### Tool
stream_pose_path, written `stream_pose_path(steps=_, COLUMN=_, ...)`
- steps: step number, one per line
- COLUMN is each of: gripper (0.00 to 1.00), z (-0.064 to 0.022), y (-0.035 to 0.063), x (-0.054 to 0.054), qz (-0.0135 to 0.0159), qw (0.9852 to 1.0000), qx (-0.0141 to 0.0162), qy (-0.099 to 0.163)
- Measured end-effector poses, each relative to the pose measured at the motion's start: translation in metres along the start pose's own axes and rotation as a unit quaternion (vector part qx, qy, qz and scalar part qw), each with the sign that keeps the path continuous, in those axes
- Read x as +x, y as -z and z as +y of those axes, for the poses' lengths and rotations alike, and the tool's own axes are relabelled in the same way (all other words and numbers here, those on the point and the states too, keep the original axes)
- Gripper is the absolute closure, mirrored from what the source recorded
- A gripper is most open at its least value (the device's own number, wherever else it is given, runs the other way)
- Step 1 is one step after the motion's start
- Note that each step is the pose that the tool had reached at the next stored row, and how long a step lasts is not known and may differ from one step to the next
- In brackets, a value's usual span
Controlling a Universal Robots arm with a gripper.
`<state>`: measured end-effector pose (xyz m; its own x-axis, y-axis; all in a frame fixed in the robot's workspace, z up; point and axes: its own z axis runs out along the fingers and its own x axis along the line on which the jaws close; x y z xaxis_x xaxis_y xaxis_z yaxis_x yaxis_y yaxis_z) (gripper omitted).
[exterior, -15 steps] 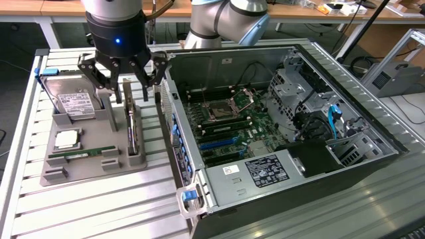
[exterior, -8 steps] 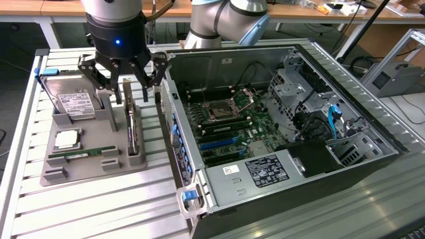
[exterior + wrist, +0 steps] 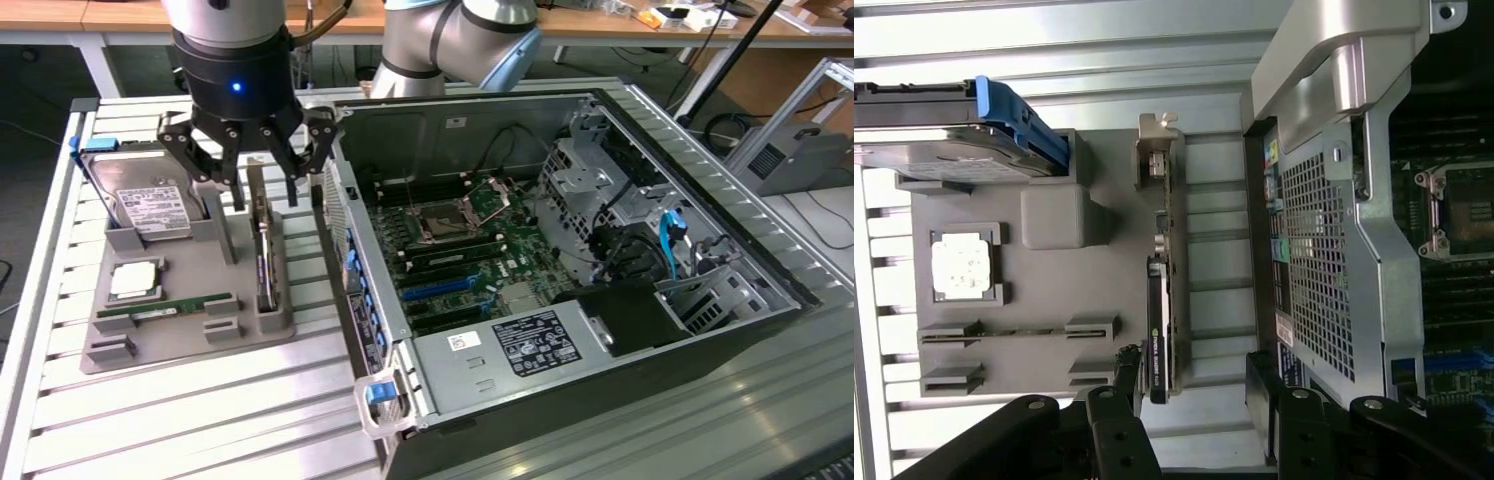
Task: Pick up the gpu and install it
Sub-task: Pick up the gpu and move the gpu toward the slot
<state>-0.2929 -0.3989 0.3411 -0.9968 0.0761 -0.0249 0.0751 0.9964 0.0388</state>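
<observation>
The gpu [image 3: 263,250] is a thin dark card standing on edge in a slot of the grey holder tray [image 3: 187,345], just beside the computer case on the exterior view's left. In the wrist view the gpu [image 3: 1159,300] has its silvery bracket at its far end. My gripper [image 3: 263,195] hangs directly over the card's far half, open, with one finger on each side of its top edge and nothing gripped. In the wrist view the gripper [image 3: 1192,368] shows its black fingertips [image 3: 1126,362] spread around the card's near end.
The open computer case [image 3: 667,330] lies on its side with the motherboard [image 3: 454,240] and blue slots [image 3: 434,290] exposed. The tray also holds a hard drive [image 3: 147,205], a CPU [image 3: 134,280] and a green memory stick [image 3: 167,310]. Ribbed metal table surface surrounds it.
</observation>
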Motion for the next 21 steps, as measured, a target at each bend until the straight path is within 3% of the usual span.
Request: stream_pose_path(steps=21, gripper=0.46, z=-0.0003, y=-0.0067, x=0.0005, qz=0.0, qw=1.0, qx=0.0002, qy=0.0)
